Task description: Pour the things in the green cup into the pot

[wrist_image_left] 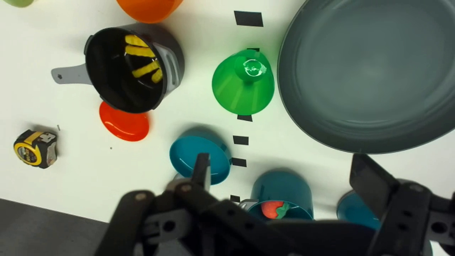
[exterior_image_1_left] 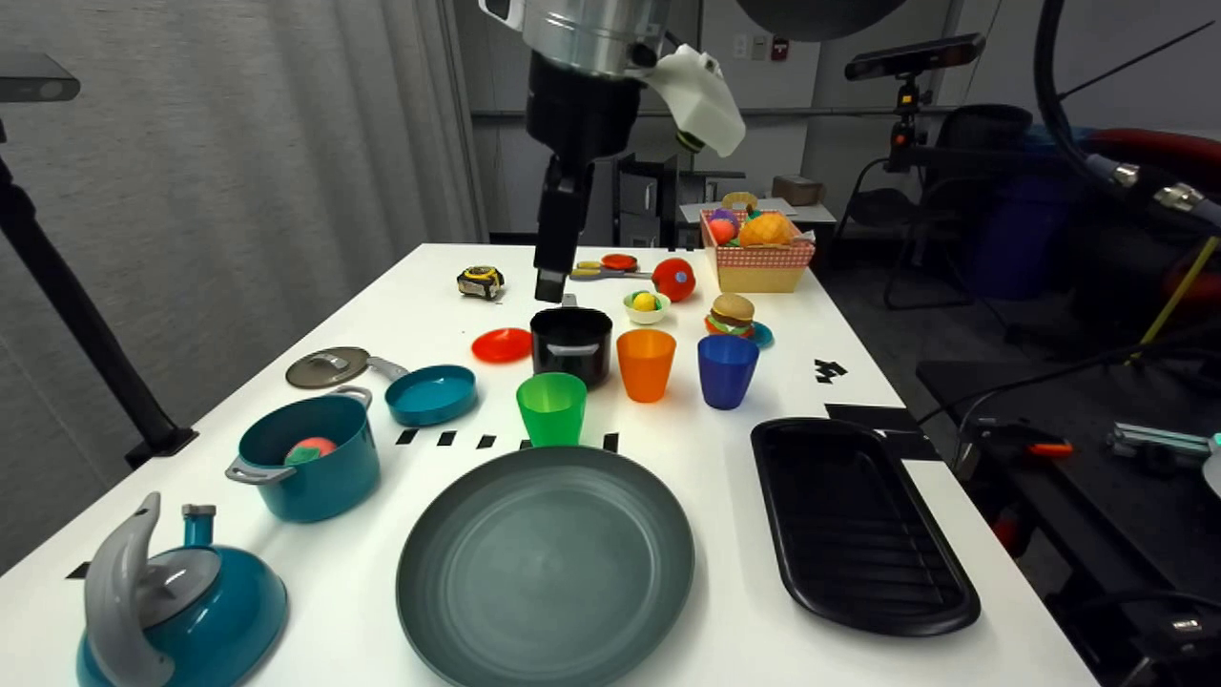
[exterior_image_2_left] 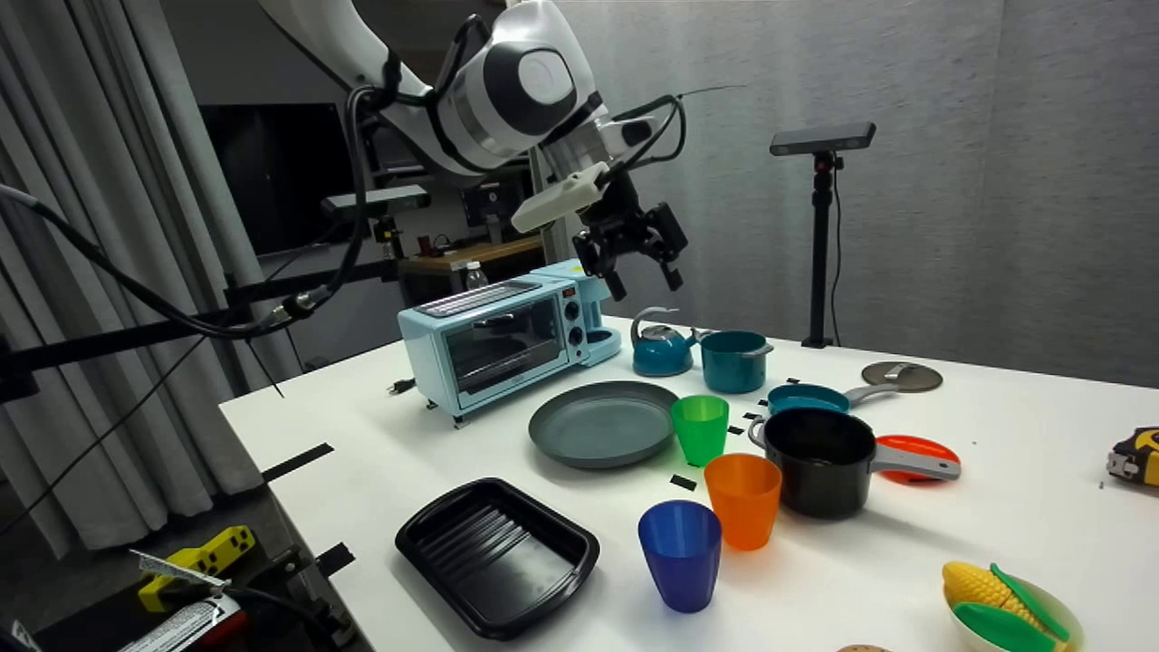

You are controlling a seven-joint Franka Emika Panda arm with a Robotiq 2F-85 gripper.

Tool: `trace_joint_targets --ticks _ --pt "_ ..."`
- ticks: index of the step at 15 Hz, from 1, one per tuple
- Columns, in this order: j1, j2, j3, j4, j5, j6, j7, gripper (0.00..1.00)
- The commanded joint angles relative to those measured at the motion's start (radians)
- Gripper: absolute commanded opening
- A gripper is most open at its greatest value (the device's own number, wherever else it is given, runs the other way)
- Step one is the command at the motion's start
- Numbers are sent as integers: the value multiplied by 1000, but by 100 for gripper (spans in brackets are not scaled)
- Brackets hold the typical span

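The green cup (exterior_image_1_left: 553,408) stands upright on the white table, close to the rim of the large grey plate. It also shows in an exterior view (exterior_image_2_left: 700,430) and in the wrist view (wrist_image_left: 243,94), where no loose thing can be made out inside. The black pot (exterior_image_1_left: 576,370) stands beside the orange cup; it also shows in an exterior view (exterior_image_2_left: 819,489). In the wrist view the pot (wrist_image_left: 165,35) has several yellow pieces (wrist_image_left: 140,51) on its bottom. My gripper (exterior_image_2_left: 645,284) is open and empty, high above the table; its spread fingers show in the wrist view (wrist_image_left: 280,158).
An orange cup (exterior_image_2_left: 744,498) and a blue cup (exterior_image_2_left: 681,552) stand near the pot. The grey plate (exterior_image_1_left: 548,563), a black tray (exterior_image_1_left: 858,525), a teal pot with a strawberry (exterior_image_1_left: 324,477), a small teal pan (exterior_image_1_left: 431,396) and a kettle (exterior_image_1_left: 224,611) are around. A toaster oven (exterior_image_2_left: 507,335) stands behind.
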Motion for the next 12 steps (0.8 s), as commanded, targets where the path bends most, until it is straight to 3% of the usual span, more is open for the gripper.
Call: trace_joint_targets --ticks 1,3,12 --pt "-4 -75 6 -76 -69 24 36 100" --pt "-19 -33 19 -28 -43 -3 12 100" --pt "-19 -46 20 -43 -55 -3 22 100"
